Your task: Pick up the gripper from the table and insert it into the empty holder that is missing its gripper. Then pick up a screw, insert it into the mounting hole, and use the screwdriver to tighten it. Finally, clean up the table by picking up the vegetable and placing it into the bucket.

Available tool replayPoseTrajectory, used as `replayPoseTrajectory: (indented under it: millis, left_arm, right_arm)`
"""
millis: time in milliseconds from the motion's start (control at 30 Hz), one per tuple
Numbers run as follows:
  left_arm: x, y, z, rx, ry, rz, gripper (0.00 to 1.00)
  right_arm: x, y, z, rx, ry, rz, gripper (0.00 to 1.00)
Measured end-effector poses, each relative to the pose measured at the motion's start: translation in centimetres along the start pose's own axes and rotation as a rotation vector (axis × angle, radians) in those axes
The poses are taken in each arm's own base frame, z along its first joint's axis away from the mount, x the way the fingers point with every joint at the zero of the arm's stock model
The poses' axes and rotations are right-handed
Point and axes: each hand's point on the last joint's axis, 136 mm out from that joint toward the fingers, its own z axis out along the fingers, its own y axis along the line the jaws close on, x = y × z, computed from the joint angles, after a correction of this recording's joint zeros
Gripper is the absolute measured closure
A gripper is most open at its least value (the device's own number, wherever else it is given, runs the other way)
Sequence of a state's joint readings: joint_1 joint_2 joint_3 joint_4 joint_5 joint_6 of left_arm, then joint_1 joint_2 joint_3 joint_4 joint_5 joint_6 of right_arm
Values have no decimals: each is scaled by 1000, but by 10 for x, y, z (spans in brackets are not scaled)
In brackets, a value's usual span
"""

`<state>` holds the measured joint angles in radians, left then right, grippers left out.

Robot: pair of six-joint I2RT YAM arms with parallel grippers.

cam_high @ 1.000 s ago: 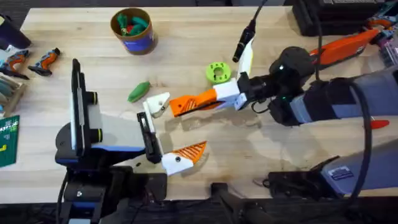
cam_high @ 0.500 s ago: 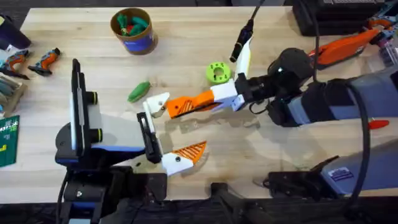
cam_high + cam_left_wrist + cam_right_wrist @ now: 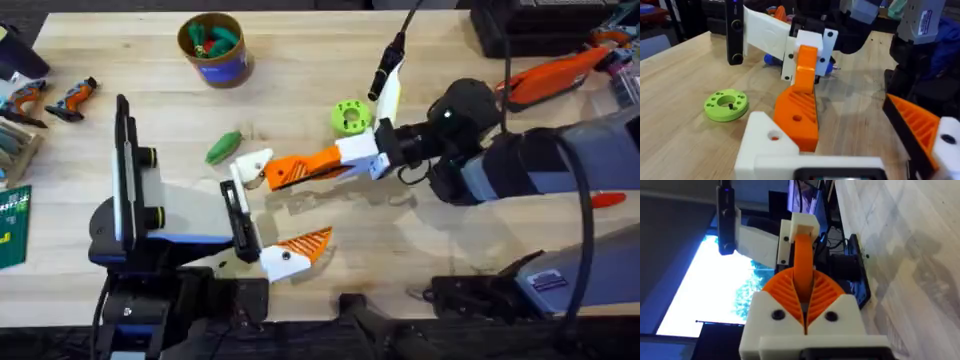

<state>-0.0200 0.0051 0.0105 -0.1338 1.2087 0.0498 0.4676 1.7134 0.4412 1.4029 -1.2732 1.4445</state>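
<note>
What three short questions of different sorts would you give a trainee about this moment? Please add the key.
1. True or false: the vegetable already lies inside the bucket.
2. What is the right gripper shut on? A) the green disc; B) the orange fingertip; C) nothing.
3. Fill the gap: the bare white holder that faces the fingertip belongs to the ___ arm.

Key: 1 false, it lies on the table; 2 B; 3 left.
</note>
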Motion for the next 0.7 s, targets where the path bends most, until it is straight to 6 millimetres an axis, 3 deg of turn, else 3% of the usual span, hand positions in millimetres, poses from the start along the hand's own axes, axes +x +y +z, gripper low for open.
replayPoseTrajectory:
  millis: [700]
  left_arm:
    - [0,1,0,-4,0,-1,15]
  right_arm:
    - [-3,-3,13,9,-42,33,991]
